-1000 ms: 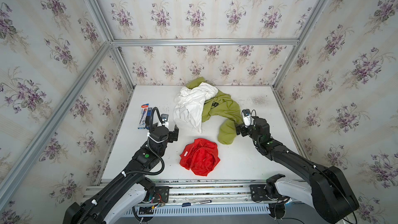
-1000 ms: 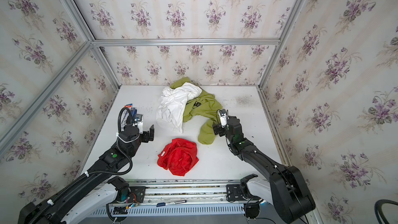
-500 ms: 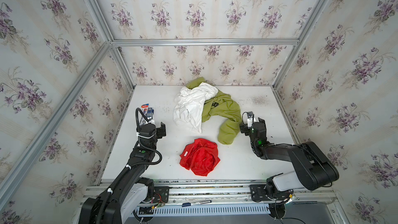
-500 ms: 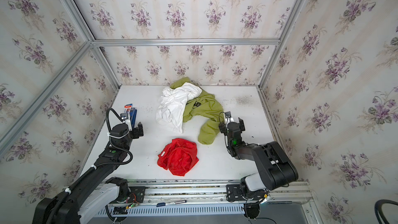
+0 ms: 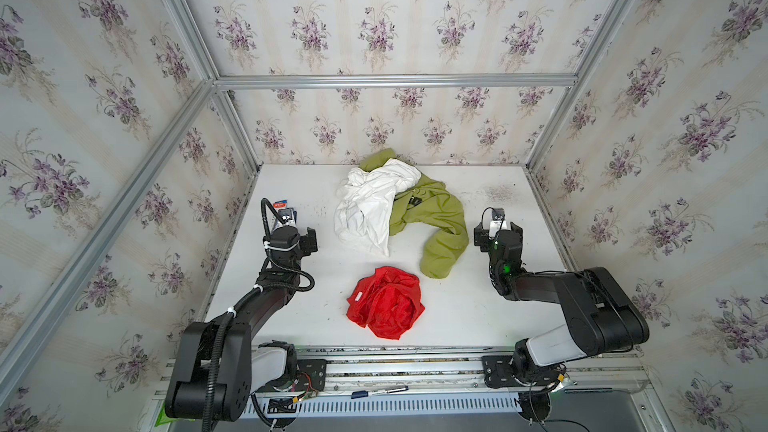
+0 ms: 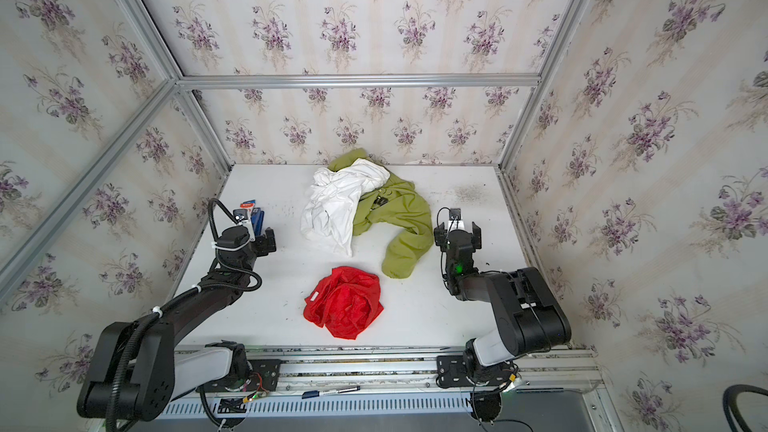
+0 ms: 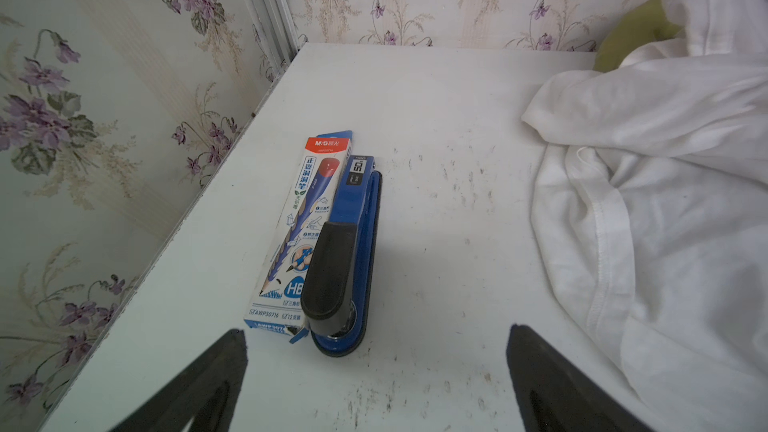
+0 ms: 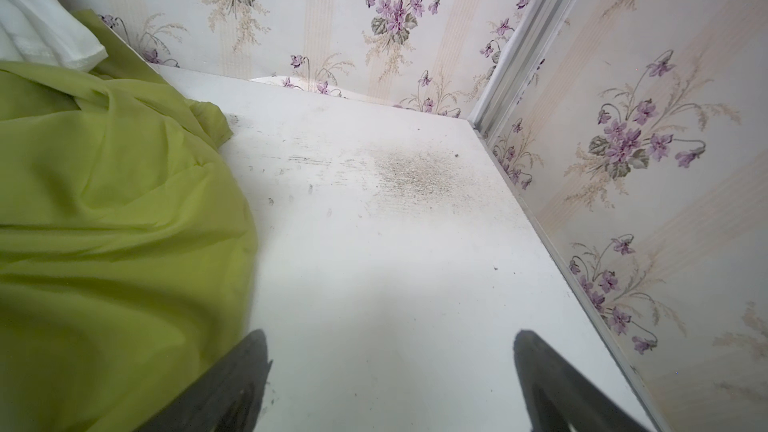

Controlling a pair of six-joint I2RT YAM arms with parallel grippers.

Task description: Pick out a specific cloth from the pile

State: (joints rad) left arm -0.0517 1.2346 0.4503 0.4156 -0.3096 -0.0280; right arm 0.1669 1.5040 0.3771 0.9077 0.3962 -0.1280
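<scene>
Left gripper: jaws wide apart, empty, over bare table beside stapler, left side. Right gripper: also spread, holding nothing, just right of green cloth. Red cloth lies near-centre, apart from the pile, untouched.

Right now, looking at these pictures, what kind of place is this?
Probably a robot test booth, not a real room: a white table boxed in by wallpapered panels on an aluminium frame, with two robot arms mounted on a rail at its front edge.
</scene>
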